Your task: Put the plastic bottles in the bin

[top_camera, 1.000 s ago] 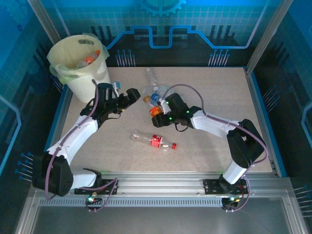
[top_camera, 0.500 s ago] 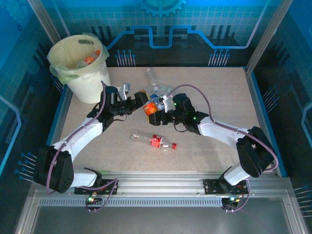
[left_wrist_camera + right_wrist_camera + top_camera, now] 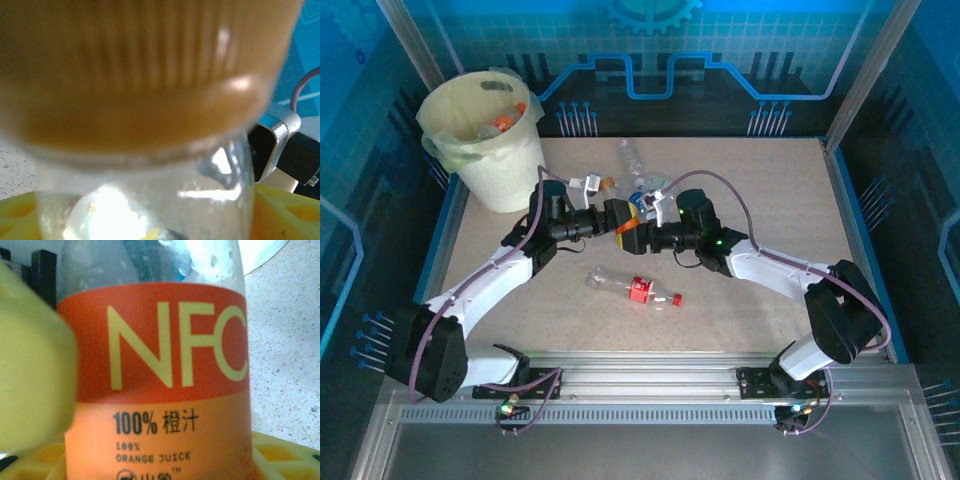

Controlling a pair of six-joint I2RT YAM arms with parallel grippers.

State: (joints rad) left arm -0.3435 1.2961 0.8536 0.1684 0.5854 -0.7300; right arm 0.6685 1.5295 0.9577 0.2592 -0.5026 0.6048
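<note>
At the far left the bin [image 3: 510, 165] stands on the table [image 3: 770, 180], at its back corner, with several bottles [image 3: 498, 125] lying inside. Right of it, my left gripper [image 3: 613, 212] meets the cap end of the orange juice bottle [image 3: 629, 230]. On its wrist camera the orange cap [image 3: 140, 75] and clear neck sit between the yellow pads [image 3: 285, 210], but I cannot tell whether they press it. Behind this bottle lie clear bottles [image 3: 632, 160], and a red-labelled bottle [image 3: 638, 289] lies nearer me, apart. From the right, my right gripper [image 3: 642, 226] clamps the orange juice bottle across its label, mid-table.
</note>
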